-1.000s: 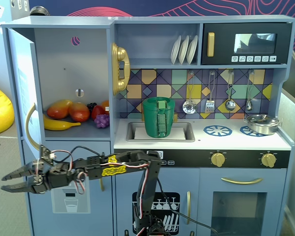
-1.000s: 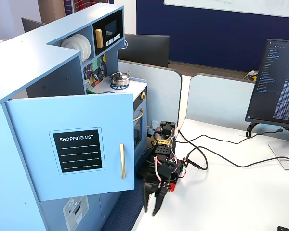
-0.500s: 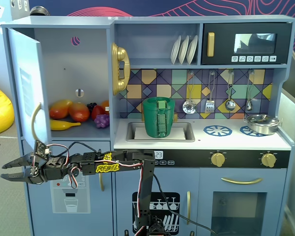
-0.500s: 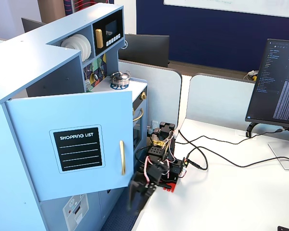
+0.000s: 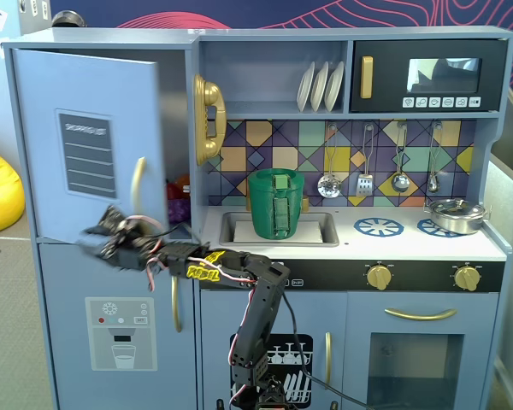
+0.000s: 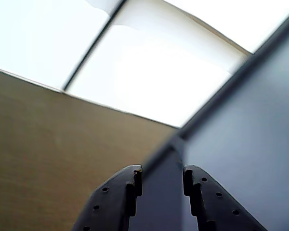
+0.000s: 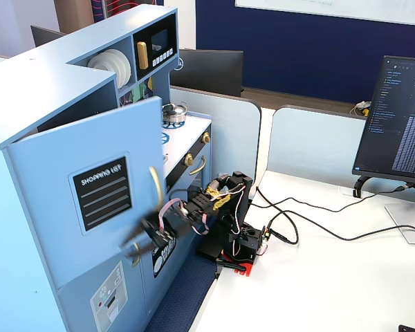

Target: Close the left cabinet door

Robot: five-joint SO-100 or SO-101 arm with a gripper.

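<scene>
The left cabinet door (image 5: 85,145), light blue with a black "SHOPPING LIST" panel and a curved gold handle (image 5: 138,184), stands partly open, swung out from the cabinet; it also shows in the other fixed view (image 7: 90,187). My gripper (image 5: 103,235) is blurred in front of the door's lower edge, just below the handle, and shows at the door's free lower corner in the other fixed view (image 7: 142,238). In the wrist view the gripper (image 6: 162,180) is open, and the door's blue face and edge (image 6: 250,144) lie right beyond the jaws. Whether it touches the door I cannot tell.
Below is the blue door with the ice-dispenser graphic (image 5: 120,333). A gold phone (image 5: 209,120), a green cup in the sink (image 5: 276,203), a pot (image 5: 453,213) and the black microwave (image 5: 427,75) lie right of the cabinet. The arm's base (image 7: 235,249), cables and a monitor (image 7: 401,124) stand on the white desk.
</scene>
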